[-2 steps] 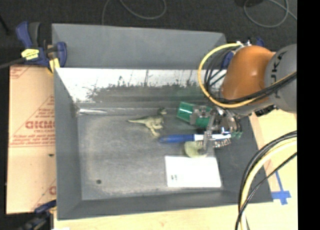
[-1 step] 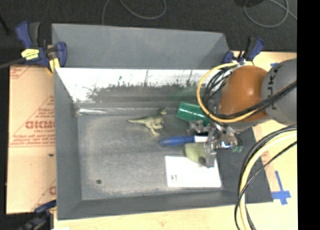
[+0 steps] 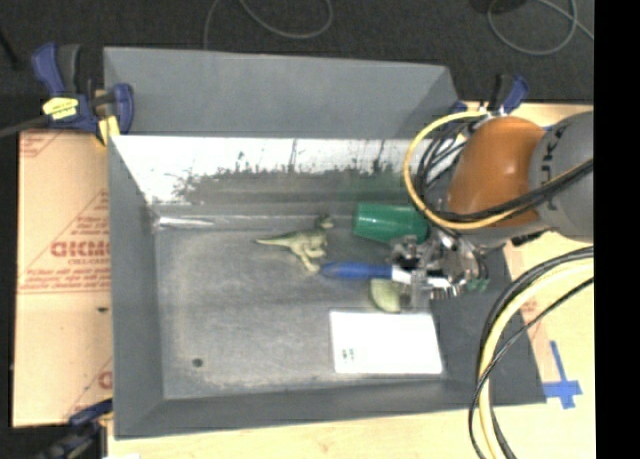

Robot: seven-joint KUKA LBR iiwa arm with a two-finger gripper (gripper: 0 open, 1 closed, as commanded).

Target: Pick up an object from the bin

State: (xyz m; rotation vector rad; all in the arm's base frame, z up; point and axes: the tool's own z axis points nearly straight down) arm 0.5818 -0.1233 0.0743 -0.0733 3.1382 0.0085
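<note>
The fingers (image 3: 428,275) hang low on the right of the bin (image 3: 230,327), by the end of a blue stick (image 3: 350,270) and a pale lump (image 3: 384,295). Open or shut, I cannot tell.

Pale toy dinosaur (image 3: 303,244), green cup (image 3: 385,223) on its side near it, flat white card (image 3: 385,343) apart from both.

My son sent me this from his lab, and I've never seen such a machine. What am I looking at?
One camera looks down into a grey bin. The robot arm, with an orange cover and cables, reaches in from the right. Its gripper is low at the bin's right side. Nearest it lie a pale round lump, a blue stick and a green cup on its side. Further left is a toy dinosaur; towards the near edge, a white card. Whether it holds anything, I cannot tell.
</note>
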